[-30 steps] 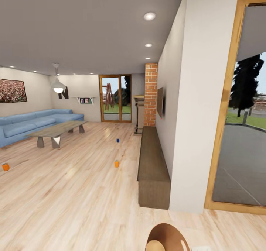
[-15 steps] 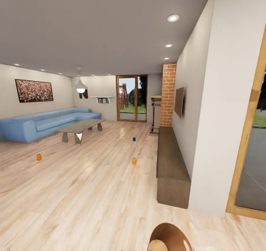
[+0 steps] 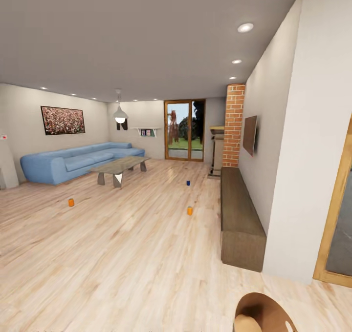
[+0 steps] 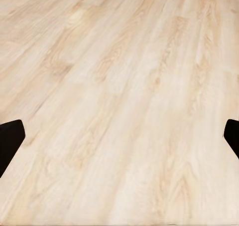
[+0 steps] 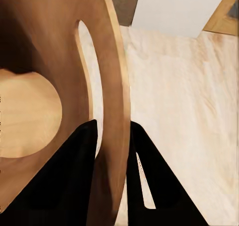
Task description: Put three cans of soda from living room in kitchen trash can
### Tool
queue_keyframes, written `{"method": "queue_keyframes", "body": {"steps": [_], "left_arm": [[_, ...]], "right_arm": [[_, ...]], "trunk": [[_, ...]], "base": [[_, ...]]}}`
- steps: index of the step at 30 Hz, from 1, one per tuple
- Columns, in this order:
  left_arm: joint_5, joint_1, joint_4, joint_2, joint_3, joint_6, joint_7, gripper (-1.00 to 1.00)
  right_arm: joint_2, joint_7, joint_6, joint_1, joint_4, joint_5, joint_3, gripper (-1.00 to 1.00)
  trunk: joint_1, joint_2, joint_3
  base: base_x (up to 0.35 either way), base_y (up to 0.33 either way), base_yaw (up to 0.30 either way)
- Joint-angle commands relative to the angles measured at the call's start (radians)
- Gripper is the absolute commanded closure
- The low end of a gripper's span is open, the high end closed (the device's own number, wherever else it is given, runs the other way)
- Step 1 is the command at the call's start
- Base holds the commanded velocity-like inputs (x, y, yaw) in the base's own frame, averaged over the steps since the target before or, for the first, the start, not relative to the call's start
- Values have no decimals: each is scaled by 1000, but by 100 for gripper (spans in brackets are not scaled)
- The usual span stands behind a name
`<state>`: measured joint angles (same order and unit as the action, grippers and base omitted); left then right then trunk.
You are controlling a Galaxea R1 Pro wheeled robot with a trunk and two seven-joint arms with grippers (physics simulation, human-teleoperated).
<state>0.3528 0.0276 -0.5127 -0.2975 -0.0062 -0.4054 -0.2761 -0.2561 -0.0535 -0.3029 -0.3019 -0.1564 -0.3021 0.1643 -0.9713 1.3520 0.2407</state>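
left gripper (image 4: 119, 136) wide open, empty | right gripper (image 5: 112, 136) clamps wooden rim (image 5: 117, 86) (thin edge)

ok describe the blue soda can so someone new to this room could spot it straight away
Start at the brick column beside the far glass door. On the wooden floor in front of it stands the blue can, left of the long low bench. The other two cans are orange.

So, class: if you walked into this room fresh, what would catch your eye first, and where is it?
Three small cans stand apart on the pale wood floor: an orange can in front of the blue sofa, another orange can near the long dark bench, and a blue can farther back. A brick pillar rises beyond the bench.
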Motion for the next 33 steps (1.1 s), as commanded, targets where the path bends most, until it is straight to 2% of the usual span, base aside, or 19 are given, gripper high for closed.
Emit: {"method": "queue_keyframes", "body": {"steps": [1, 6, 17, 33], "left_arm": [[0, 0, 0, 0, 0, 0, 0, -100], [0, -1, -1, 0, 1, -2, 0, -100], [0, 0, 0, 0, 0, -5, 0, -100], [0, 0, 3, 0, 0, -25, 0, -100]], "right_arm": [[-6, 12, -1, 0, 0, -2, -18, 100], [-31, 28, -3, 0, 24, -10, -31, 100], [-28, 30, -40, 0, 48, -10, -31, 100], [-19, 30, -44, 2, 49, -7, -28, 100]], "trunk": [[0, 0, 0], [0, 0, 0], [0, 0, 0], [0, 0, 0]], "base": [[-206, 221, 6], [-198, 194, 2], [-35, 49, 0], [284, 1, 0]]}}
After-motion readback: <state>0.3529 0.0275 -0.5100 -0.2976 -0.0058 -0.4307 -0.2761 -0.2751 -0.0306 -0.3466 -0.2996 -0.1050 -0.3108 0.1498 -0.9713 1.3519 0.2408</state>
